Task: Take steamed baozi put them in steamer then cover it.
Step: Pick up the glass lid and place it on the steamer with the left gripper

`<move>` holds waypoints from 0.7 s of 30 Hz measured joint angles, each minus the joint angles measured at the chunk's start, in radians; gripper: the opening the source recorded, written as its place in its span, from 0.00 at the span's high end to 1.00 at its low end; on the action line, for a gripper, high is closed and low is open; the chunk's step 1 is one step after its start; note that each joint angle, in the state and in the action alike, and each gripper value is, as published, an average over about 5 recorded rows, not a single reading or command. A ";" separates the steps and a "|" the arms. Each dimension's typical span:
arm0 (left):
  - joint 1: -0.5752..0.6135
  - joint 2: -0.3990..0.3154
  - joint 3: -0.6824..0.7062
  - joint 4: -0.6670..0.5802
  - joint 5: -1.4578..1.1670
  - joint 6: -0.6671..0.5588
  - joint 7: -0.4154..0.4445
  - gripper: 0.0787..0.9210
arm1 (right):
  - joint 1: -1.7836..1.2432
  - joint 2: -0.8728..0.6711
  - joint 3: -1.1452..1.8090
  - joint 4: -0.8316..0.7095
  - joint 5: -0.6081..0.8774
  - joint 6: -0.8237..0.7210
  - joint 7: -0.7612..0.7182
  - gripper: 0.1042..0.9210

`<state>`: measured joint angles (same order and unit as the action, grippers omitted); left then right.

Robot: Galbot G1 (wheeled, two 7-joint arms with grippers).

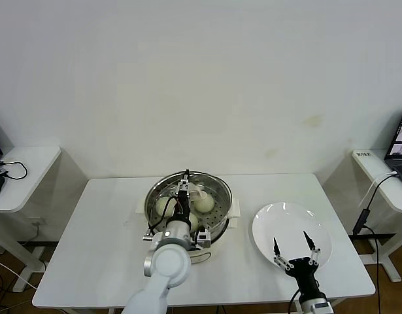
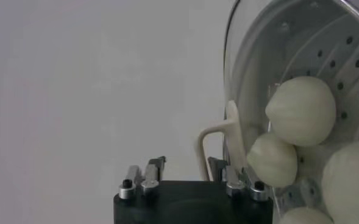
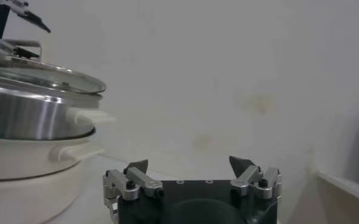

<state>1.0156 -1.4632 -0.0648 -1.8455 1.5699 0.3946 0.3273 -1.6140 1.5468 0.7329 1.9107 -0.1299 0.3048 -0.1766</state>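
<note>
Glass cover (image 1: 189, 196) sits on steamer (image 3: 27, 112) (no legible writing).

Cream baozi (image 1: 204, 202); shiny perforated steel steamer (image 1: 221, 210); white plate (image 1: 269, 222).

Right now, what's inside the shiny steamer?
Cream-white buns lie inside the steamer, under the glass lid. The left tool above the lid hides part of them, so I can't count them all.

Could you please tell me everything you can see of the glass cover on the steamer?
The cover is a round clear glass lid with a metal rim and a cream-white bar handle. It sits on top of the steel steamer, with the baozi visible through the glass. The left gripper is at the handle, fingers parted.
</note>
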 measured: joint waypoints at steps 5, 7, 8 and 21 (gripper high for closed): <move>0.001 -0.002 0.001 0.002 0.005 -0.008 0.002 0.54 | 0.000 0.000 0.000 0.000 0.000 0.001 -0.001 0.12; 0.002 -0.003 0.001 0.003 0.008 -0.010 0.002 0.62 | 0.000 0.000 0.000 0.000 0.000 0.001 -0.001 0.12; 0.002 -0.004 0.001 0.003 0.008 -0.011 0.002 0.65 | -0.001 0.000 0.000 0.000 0.000 0.001 -0.001 0.12; 0.003 -0.011 -0.001 0.015 0.016 -0.022 -0.007 0.93 | -0.002 0.000 -0.003 0.000 -0.003 0.003 -0.002 0.12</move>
<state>1.0188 -1.4741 -0.0658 -1.8308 1.5856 0.3722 0.3199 -1.6156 1.5469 0.7296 1.9110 -0.1327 0.3074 -0.1782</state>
